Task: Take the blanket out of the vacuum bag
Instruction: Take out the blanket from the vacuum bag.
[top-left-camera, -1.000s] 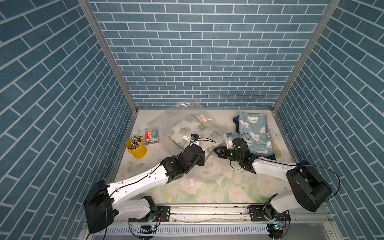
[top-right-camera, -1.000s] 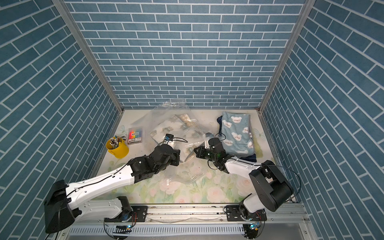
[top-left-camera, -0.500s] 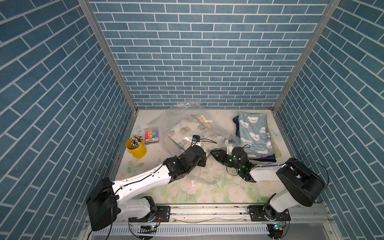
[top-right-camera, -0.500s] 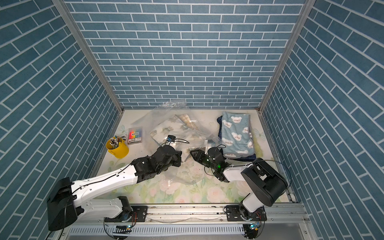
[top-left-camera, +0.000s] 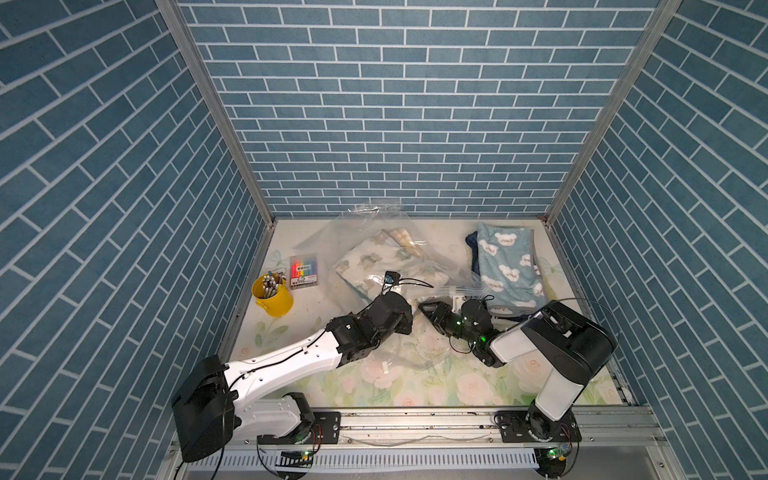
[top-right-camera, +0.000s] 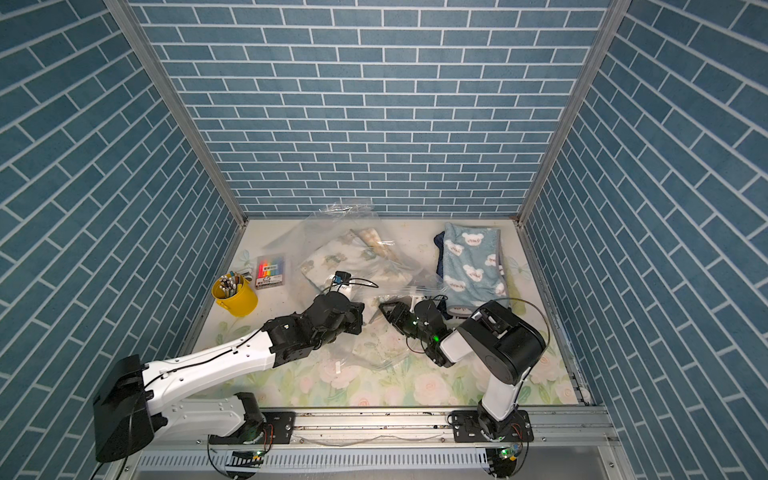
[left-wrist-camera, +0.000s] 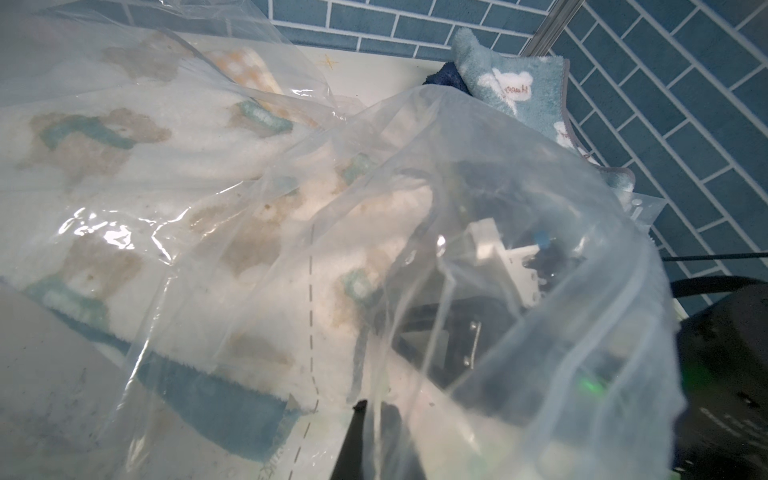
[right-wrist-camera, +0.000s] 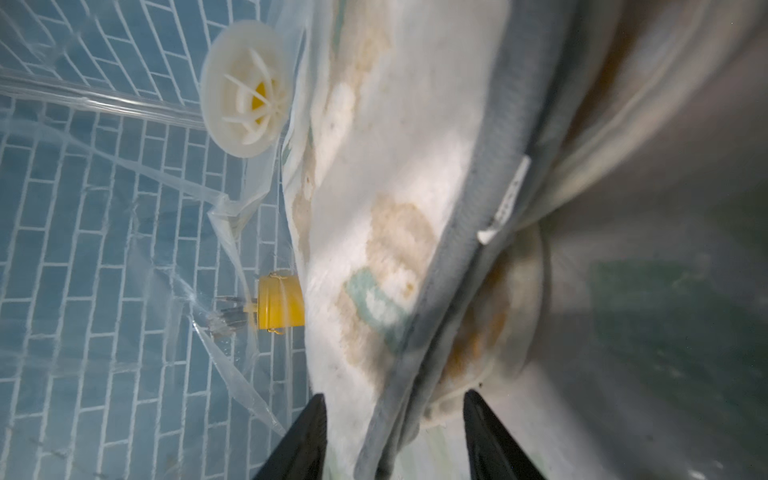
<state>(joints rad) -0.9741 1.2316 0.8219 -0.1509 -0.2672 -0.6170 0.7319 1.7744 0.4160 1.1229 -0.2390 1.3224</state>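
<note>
Task thing: the cream fleece blanket with a brown bear print (top-left-camera: 372, 262) lies folded inside the large crinkly transparent plastic vacuum bag (top-left-camera: 361, 226), at the middle rear of the tabletop. No part of it appears to be outside the bag.
Left tool: the left tool (left-wrist-camera: 374, 409) is narrow, with a fold of the bag's film running between its fingers. It seems to hold the bag's mouth up so that the other arm can reach in.
Right tool: the right tool (right-wrist-camera: 395, 395) stands wide, one finger on each side of the blanket's grey-bound edge, gripping nothing. The round white valve cap (right-wrist-camera: 245, 87) shows its ribbed face close by, so this tool is probably inside the bag.
Step in hand: likely closing on that edge before pulling.
Risk: film caught together with the fleece would drag the bag along.
Bystanders: a folded light blue blanket with white bears (top-left-camera: 505, 259) lies outside the bag at the right rear. A yellow cup of pens (top-left-camera: 272, 296) and a pack of coloured markers (top-left-camera: 304, 272) sit at the left.
Surface: the tabletop (top-left-camera: 415, 386) wears a pale floral cloth.
Room: blue brick-pattern walls (top-left-camera: 395, 104) close in three sides.
</note>
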